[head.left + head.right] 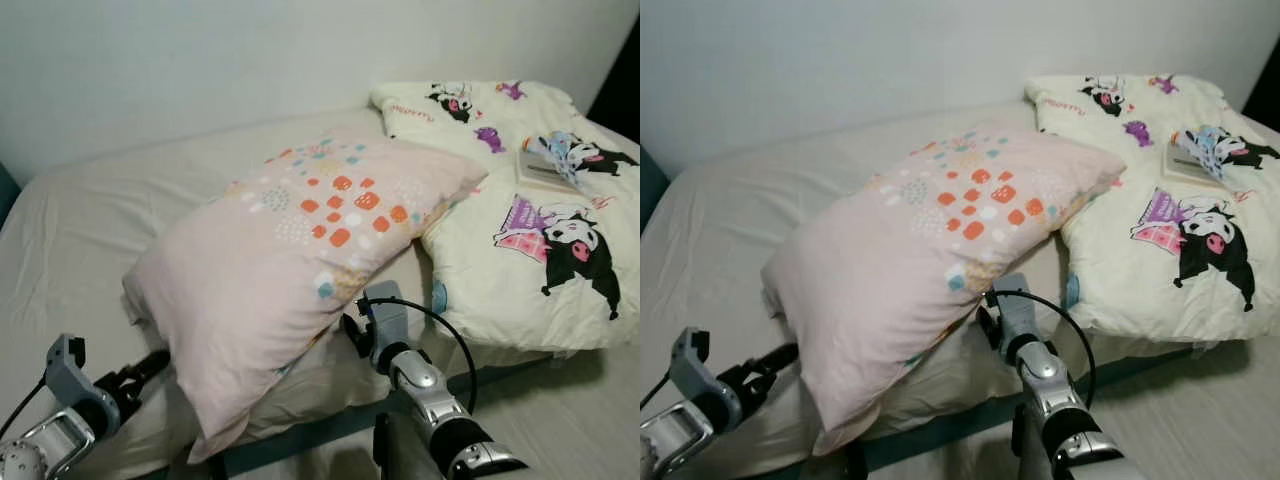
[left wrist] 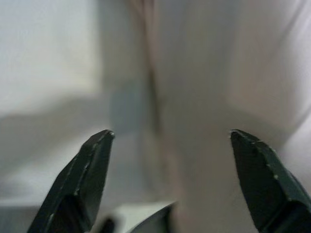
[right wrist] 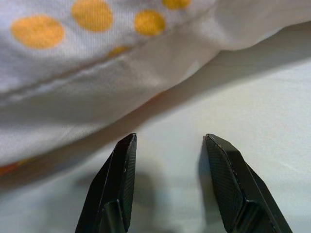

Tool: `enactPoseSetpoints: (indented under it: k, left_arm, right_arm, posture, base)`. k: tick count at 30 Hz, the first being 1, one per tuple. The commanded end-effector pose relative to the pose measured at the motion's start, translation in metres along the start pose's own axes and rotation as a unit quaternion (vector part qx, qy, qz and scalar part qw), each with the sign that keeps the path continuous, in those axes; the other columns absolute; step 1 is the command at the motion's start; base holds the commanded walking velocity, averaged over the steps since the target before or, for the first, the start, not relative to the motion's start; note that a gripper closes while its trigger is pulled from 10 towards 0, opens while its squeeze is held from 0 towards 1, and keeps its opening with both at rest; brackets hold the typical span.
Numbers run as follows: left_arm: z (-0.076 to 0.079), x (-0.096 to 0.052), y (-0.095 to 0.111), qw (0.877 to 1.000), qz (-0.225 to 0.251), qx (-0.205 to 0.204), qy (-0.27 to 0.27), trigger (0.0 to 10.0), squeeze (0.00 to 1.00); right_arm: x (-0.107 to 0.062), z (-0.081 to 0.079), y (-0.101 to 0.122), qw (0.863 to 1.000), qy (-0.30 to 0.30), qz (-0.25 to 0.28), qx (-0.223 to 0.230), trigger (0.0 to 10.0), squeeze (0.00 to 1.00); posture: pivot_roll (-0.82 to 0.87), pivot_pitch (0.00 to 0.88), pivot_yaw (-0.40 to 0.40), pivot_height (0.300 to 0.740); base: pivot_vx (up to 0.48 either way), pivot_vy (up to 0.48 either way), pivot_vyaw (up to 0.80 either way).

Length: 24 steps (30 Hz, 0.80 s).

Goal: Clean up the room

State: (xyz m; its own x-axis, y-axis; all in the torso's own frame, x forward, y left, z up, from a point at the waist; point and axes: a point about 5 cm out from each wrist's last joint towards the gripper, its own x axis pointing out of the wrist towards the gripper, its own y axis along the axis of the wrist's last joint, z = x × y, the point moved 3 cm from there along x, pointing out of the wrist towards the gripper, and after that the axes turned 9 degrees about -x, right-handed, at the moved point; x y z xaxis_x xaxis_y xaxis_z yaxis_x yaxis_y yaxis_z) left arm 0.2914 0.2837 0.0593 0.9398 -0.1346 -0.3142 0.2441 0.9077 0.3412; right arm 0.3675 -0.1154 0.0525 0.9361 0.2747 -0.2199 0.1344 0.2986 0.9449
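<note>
A pale pink pillow [image 1: 300, 250] with orange, blue and white spots lies slanted across the cream bed sheet [image 1: 90, 230], its near corner hanging over the bed's front edge. My right gripper [image 1: 352, 335] sits at the pillow's lower right edge. In the right wrist view it [image 3: 170, 141] is open, its fingers [image 3: 116, 184] above the sheet [image 3: 252, 97] just below the pillow's seam [image 3: 97, 58]. My left gripper [image 1: 155, 365] is at the pillow's lower left side. It [image 2: 170, 136] is open in the left wrist view, facing the pink fabric [image 2: 209, 73] with nothing between its fingers.
A cream quilt [image 1: 520, 230] printed with black cartoon figures lies bunched on the bed's right side, with a book [image 1: 545, 170] on top of it. A white wall [image 1: 250, 60] runs behind the bed. A dark bed frame [image 1: 300, 440] lines the front edge.
</note>
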Motion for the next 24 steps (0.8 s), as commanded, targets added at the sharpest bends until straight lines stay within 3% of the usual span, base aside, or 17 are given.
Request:
enactPoseSetpoints:
  k: [1,2,6,9,14,18,24]
  left_arm:
    - [-0.003,0.000,0.006,0.997,0.028,-0.068,-0.018,10.0,1.00]
    - [0.001,0.001,0.010,0.994,0.038,-0.094,-0.039,10.0,1.00]
    - [0.004,0.002,0.015,0.989,0.051,-0.123,-0.060,10.0,1.00]
    - [0.005,0.003,0.018,0.988,0.055,-0.133,-0.064,10.0,1.00]
    - [0.018,-0.004,0.023,0.982,0.043,-0.144,-0.118,10.0,1.00]
    - [0.031,0.003,0.001,0.985,-0.005,-0.115,-0.130,10.0,1.00]
    - [0.047,0.017,-0.024,0.979,-0.038,-0.124,-0.155,10.0,1.00]
  right_arm:
    - [-0.002,-0.005,-0.007,1.000,0.006,-0.014,0.004,10.0,0.00]
    - [-0.002,-0.004,-0.006,1.000,0.005,-0.013,0.004,10.0,0.00]
    - [-0.002,-0.004,-0.006,1.000,0.005,-0.013,0.004,10.0,0.00]
    - [-0.002,-0.003,-0.006,1.000,0.004,-0.013,0.003,10.0,0.00]
    - [-0.002,-0.002,-0.007,1.000,0.005,-0.014,0.000,10.0,0.00]
    - [-0.002,-0.003,-0.007,1.000,0.009,-0.014,-0.003,10.0,0.00]
    - [-0.001,-0.005,-0.005,1.000,0.011,-0.012,-0.003,10.0,0.00]
  posture:
    - [0.03,0.148,0.022,0.542]
    - [0.02,0.148,0.021,0.542]
    - [0.02,0.147,0.022,0.542]
    - [0.01,0.147,0.021,0.542]
    - [0.02,0.144,0.014,0.542]
    - [0.02,0.141,0.009,0.542]
    - [0.02,0.136,0.010,0.542]
  base:
    - [0.000,0.000,0.00]
    - [0.000,0.000,0.00]
    - [0.000,0.000,0.00]
    - [0.000,0.000,0.00]
    - [0.000,0.000,0.00]
    - [0.000,0.000,0.00]
    - [0.000,0.000,0.00]
